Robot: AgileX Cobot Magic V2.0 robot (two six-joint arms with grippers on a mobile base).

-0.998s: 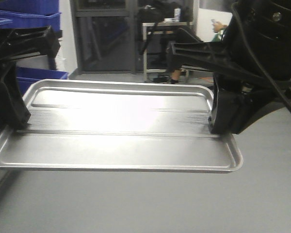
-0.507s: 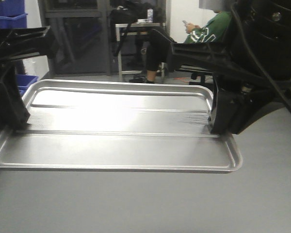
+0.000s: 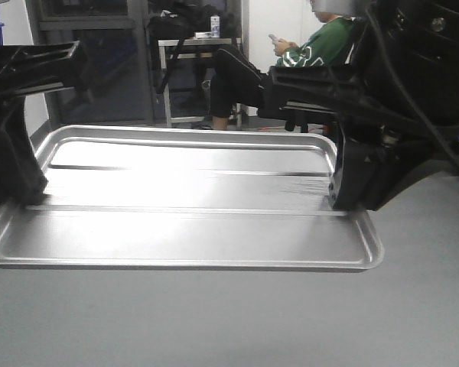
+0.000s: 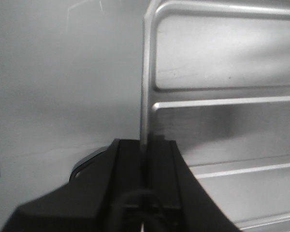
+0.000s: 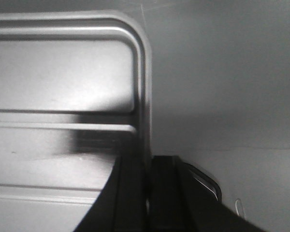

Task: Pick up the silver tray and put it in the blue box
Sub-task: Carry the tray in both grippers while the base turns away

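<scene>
above the grey surface (image 3: 229, 321), the silver tray (image 3: 183, 229) hangs level, held by its two short ends. the left pincer (image 4: 146, 147) is closed down tight on the tray's left rim. the right pincer (image 5: 148, 164) is clamped the same way on the right rim, its jaws nearly together around the thin metal.

We see the tray (image 3: 191, 233) level above the floor (image 3: 214, 321), the left gripper (image 4: 146, 154) on its left rim, the right gripper (image 5: 148, 166) on its right rim. Behind it, a table (image 3: 228, 40) stands left of a seated person (image 3: 321, 46)
</scene>
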